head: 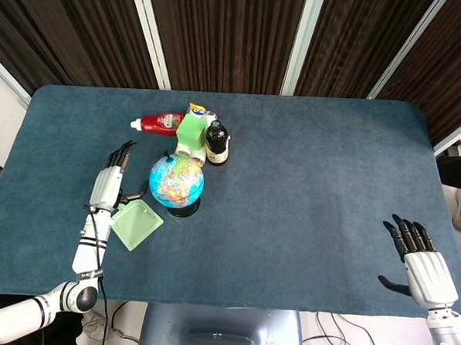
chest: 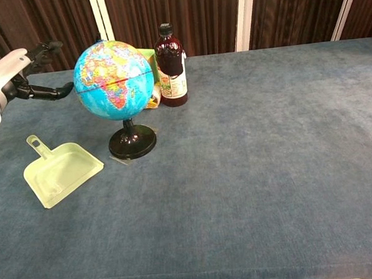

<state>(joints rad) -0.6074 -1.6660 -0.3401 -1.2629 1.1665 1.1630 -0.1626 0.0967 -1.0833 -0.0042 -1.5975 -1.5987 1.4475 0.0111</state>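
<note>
A blue desk globe point(head: 176, 181) on a black stand point(chest: 132, 143) leans to the left, toward my left hand point(head: 108, 183). That hand is open with its fingers spread, just left of the globe point(chest: 113, 81). In the chest view the left hand point(chest: 15, 71) has its thumb reaching close to the globe's left side, and I cannot tell whether it touches. My right hand point(head: 419, 263) hovers open near the table's front right corner, far from everything.
A pale green dustpan point(head: 136, 224) lies in front of the left hand. Behind the globe stand a dark bottle point(head: 216, 142), a green box point(head: 190, 130) and a lying red sauce bottle point(head: 160, 122). The dark curtain wall runs behind the table.
</note>
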